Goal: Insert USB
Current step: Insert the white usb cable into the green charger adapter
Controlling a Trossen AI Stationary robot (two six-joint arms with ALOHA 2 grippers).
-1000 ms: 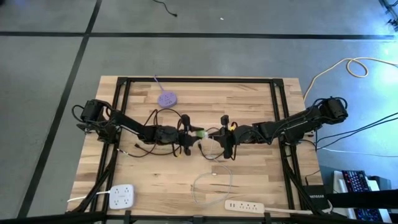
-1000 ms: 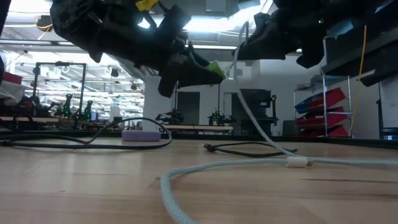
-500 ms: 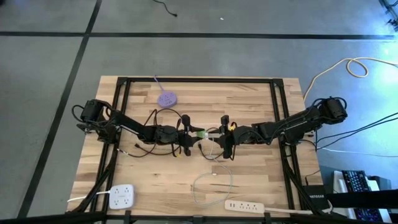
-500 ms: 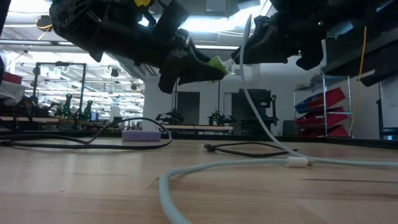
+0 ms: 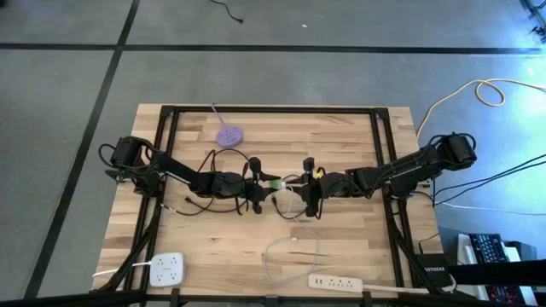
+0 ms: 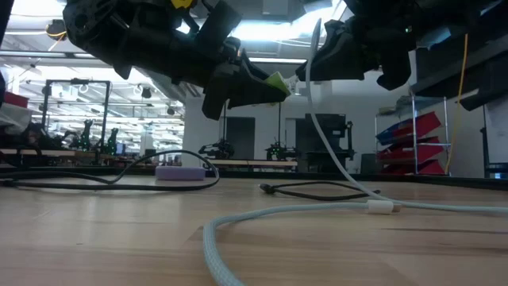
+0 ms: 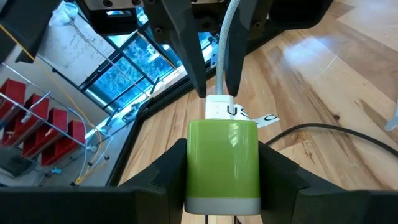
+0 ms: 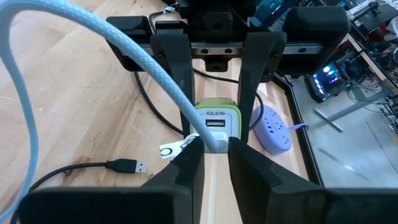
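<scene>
A green charger block (image 7: 222,163) with a grey base is held in the air by my left gripper (image 7: 222,149), over the table's middle (image 5: 273,183). Facing it, my right gripper (image 8: 214,149) is nearly shut around a pale braided cable (image 8: 118,46) just behind its white USB plug. The plug's tip sits against the charger's port face (image 6: 295,83); how far in it reaches, I cannot tell. A paper tag (image 7: 252,116) hangs at the plug. The cable drops from the plug and its loop (image 5: 290,251) lies on the table. My left gripper pinches the green charger by its two opposite side walls (image 7: 191,168), one finger on each, coming level from the table's left. The charger is lifted clear, its port face toward the right gripper. My right gripper has the cable between its two fingertips at the white plug's back end, coming level from the table's right and along the plug. The plug is lifted clear, and the cable hangs slack behind it.
A purple hub (image 5: 229,135) lies toward the far edge. Black cables (image 5: 209,203) and a loose black USB plug (image 8: 127,166) lie under the grippers. A white socket block (image 5: 168,269) and a power strip (image 5: 345,281) sit at the near edge. Black frame rails (image 5: 386,145) border the table.
The gap between plug and charger has closed: a second ago the white plug stood a little apart from the green block, now it sits against the port face. My left gripper has held the charger nearly still, and my right gripper has brought the plug toward it.
</scene>
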